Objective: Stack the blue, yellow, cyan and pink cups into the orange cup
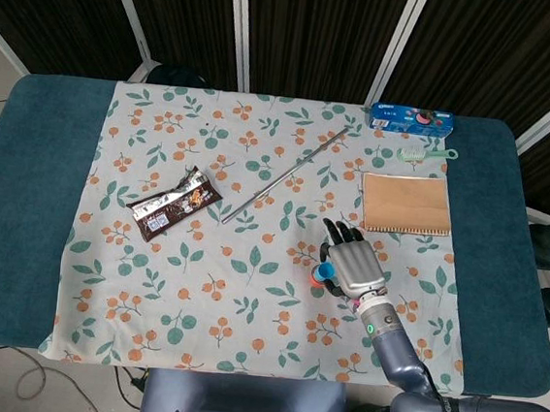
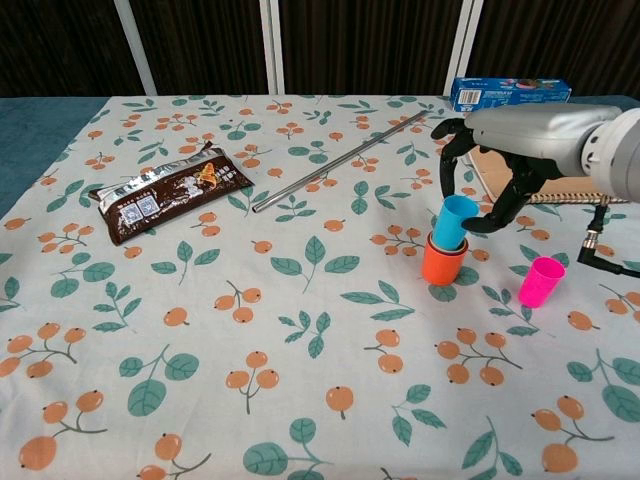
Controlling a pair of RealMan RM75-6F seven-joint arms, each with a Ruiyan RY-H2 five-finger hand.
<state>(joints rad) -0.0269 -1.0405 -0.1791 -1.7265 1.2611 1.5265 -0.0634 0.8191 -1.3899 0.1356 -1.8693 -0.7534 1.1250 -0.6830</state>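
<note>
The orange cup (image 2: pixel 443 266) stands on the floral cloth at the right, with a yellow cup's rim (image 2: pixel 441 247) showing inside it. A cyan cup (image 2: pixel 455 221) sits tilted in that stack, its mouth leaning toward my right hand (image 2: pixel 505 150), which grips it between thumb and fingers from above. The pink cup (image 2: pixel 541 281) stands apart, to the right of the stack. No blue cup shows separately. In the head view my right hand (image 1: pixel 352 263) is beside the stack; the cyan cup (image 1: pixel 323 270) shows plainly. My left hand appears in neither view.
A dark snack wrapper (image 2: pixel 175 195) lies at the left and a metal rod (image 2: pixel 340 165) runs diagonally across the middle. Behind my right hand lie a brown notebook (image 1: pixel 407 204), a green brush (image 1: pixel 426 155) and a blue box (image 2: pixel 510 92).
</note>
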